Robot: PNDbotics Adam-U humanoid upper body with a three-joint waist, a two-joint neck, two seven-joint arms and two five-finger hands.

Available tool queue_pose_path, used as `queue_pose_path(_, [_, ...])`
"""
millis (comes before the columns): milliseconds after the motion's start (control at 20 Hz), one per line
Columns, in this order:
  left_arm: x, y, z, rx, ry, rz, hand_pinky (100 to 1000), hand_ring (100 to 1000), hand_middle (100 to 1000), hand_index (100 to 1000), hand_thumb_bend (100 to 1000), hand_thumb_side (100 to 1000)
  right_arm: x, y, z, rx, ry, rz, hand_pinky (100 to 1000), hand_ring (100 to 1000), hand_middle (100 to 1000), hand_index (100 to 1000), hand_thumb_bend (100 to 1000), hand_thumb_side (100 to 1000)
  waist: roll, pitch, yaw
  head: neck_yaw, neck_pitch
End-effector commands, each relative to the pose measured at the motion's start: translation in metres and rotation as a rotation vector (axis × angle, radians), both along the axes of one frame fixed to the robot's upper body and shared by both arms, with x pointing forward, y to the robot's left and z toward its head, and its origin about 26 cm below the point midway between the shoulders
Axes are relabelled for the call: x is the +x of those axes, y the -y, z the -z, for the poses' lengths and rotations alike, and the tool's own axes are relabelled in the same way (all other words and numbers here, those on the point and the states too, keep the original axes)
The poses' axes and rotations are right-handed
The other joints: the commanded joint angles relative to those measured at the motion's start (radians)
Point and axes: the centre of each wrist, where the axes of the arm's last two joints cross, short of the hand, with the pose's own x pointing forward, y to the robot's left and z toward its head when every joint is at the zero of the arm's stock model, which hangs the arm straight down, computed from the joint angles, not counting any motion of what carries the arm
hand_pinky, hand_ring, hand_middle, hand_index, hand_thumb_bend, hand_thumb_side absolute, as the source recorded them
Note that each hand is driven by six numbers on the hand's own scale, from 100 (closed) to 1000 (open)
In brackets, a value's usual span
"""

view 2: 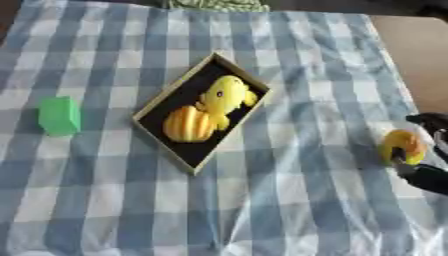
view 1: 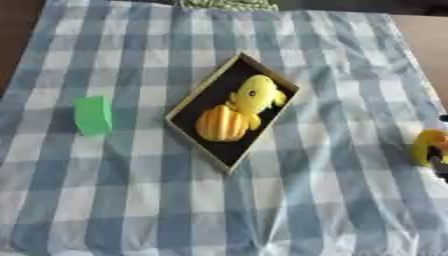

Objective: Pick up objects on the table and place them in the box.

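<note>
A shallow box (view 1: 203, 92) with a dark inside and tan rim lies askew in the middle of the checked cloth. Inside it lie a yellow duck-like toy (view 1: 256, 94) and an orange ribbed round thing (view 1: 221, 123). A green block (view 1: 93, 115) stands on the cloth to the box's left. At the right edge my right hand (view 2: 426, 172) is curled round a yellow-orange round thing (view 2: 401, 146), just above the cloth. My left hand shows in no view.
The blue-and-white checked cloth (view 1: 131, 200) covers the table, with brown tabletop (view 2: 416, 45) bare at the far right. A green patterned thing (view 2: 214, 5) lies at the far edge.
</note>
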Motion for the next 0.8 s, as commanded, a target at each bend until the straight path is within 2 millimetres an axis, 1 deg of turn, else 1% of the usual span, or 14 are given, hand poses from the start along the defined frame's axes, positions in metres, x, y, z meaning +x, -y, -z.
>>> queue_pose_path(50, [-0.002,-0.002,-0.007,0.015,0.019,0.002,698,843,712,814,100,720,0.003,0.012,-0.002,-0.017,-0.016,0.021,954,1000,925,962,100,573,0.016,-0.013,0.001,-0.002,-0.002])
queue_pose_path(450, [-0.001,0.000,-0.007,0.012,0.021,0.012,698,845,713,813,100,720,0.011,0.020,0.008,-0.038,-0.073,0.054,952,1000,920,957,100,588,0.021,-0.009,0.008,-0.007,-0.004])
queue_pose_path(550, [-0.001,0.000,-0.008,0.011,0.022,0.014,698,845,713,813,100,720,0.012,0.021,0.010,-0.035,-0.079,0.058,950,1000,900,952,100,597,0.021,-0.009,0.009,-0.008,-0.003])
queue_pose_path(600, [-0.001,0.000,-0.008,0.011,0.021,0.015,698,846,713,813,100,720,0.013,0.021,0.010,-0.030,-0.077,0.056,947,1000,866,948,100,605,0.021,-0.009,0.010,-0.008,-0.003])
queue_pose_path(650, [-0.001,0.001,-0.007,0.010,0.021,0.017,698,846,713,813,100,721,0.013,0.020,0.010,-0.025,-0.074,0.054,946,1000,854,946,100,608,0.021,-0.008,0.010,-0.008,-0.003])
queue_pose_path(750, [-0.001,0.001,-0.007,0.008,0.018,0.020,698,846,713,813,100,721,0.014,0.019,0.011,-0.014,-0.064,0.046,944,1000,837,942,100,600,0.020,-0.008,0.011,-0.008,-0.002])
queue_pose_path(800, [-0.001,0.001,-0.007,0.007,0.017,0.021,698,847,714,813,100,721,0.015,0.018,0.011,-0.013,-0.060,0.044,939,1000,804,926,100,575,0.020,-0.007,0.012,-0.008,-0.002])
